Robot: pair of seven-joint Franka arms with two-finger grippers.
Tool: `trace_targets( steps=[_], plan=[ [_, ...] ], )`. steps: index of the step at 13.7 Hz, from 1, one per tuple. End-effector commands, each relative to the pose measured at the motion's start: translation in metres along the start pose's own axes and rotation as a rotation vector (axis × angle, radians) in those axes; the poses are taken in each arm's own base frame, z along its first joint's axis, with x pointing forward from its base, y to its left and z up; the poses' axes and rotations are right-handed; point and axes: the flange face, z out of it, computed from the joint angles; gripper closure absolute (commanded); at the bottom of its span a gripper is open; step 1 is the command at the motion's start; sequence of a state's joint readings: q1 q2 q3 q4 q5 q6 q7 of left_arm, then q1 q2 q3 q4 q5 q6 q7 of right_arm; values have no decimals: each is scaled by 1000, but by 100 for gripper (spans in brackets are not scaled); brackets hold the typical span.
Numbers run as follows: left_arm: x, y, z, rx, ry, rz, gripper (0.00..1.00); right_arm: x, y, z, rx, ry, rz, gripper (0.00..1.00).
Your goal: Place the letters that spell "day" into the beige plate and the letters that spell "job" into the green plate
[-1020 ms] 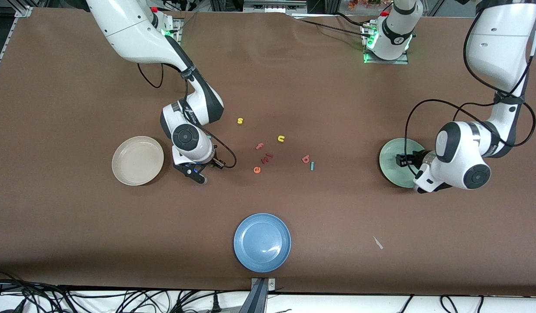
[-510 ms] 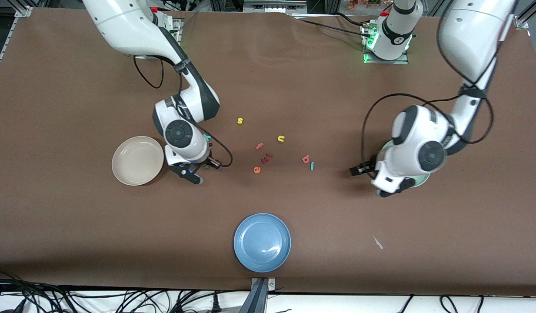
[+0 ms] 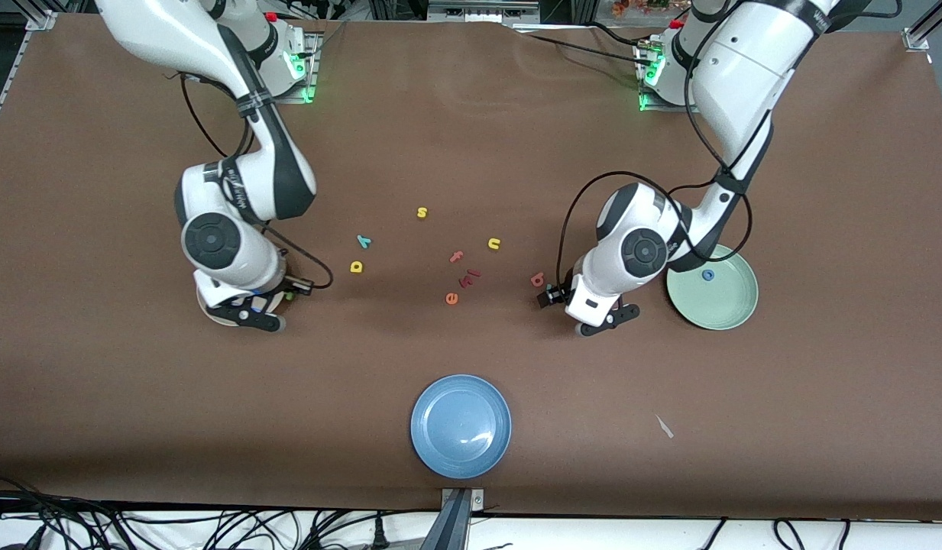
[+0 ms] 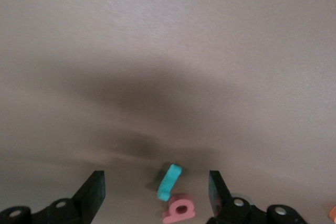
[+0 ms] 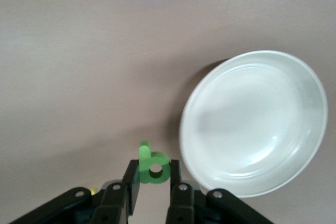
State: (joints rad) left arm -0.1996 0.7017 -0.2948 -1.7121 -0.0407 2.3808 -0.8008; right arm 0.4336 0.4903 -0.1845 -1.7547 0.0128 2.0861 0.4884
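Note:
My right gripper (image 3: 286,296) is shut on the dark green a (image 5: 152,169) and hangs at the rim of the beige plate (image 5: 252,119); the arm hides most of that plate in the front view. My left gripper (image 3: 560,296) stands open in the air over the teal j (image 4: 169,181) and the salmon b (image 3: 537,279), both lying on the table between its fingers (image 4: 94,182). The blue o (image 3: 708,275) lies in the green plate (image 3: 726,305). The yellow d (image 3: 356,266) and teal y (image 3: 364,241) lie on the table toward the right arm's end.
In mid-table lie a yellow s (image 3: 422,212), a yellow u (image 3: 493,244), a pink f (image 3: 456,257), a red letter (image 3: 471,276) and an orange e (image 3: 451,298). A blue plate (image 3: 461,425) sits nearest the front camera. A white scrap (image 3: 664,426) lies beside it.
The right arm carried the green a from mid-table to the beige plate, uncovering the d and y. The left arm swung from the green plate to over the j and b, uncovering the o.

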Motion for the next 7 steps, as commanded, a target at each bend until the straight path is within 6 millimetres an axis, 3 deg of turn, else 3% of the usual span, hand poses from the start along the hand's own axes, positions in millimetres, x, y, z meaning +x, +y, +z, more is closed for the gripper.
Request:
trace_targets(
  steps=[1, 3, 5, 6, 7],
  plan=[
    [1, 13, 8, 12, 21, 11, 21, -1, 46, 31, 54, -46, -60, 90],
    [-1, 13, 15, 28, 22, 26, 23, -6, 77, 69, 75, -32, -92, 90],
    [-6, 15, 25, 70, 47, 74, 23, -11, 90, 88, 74, -5, -104, 89],
    [-6, 15, 25, 72, 49, 69, 24, -11, 92, 92, 70, -7, -103, 85],
    [-8, 16, 25, 73, 49, 71, 27, -8, 98, 96, 68, -11, -93, 72]
  ],
)
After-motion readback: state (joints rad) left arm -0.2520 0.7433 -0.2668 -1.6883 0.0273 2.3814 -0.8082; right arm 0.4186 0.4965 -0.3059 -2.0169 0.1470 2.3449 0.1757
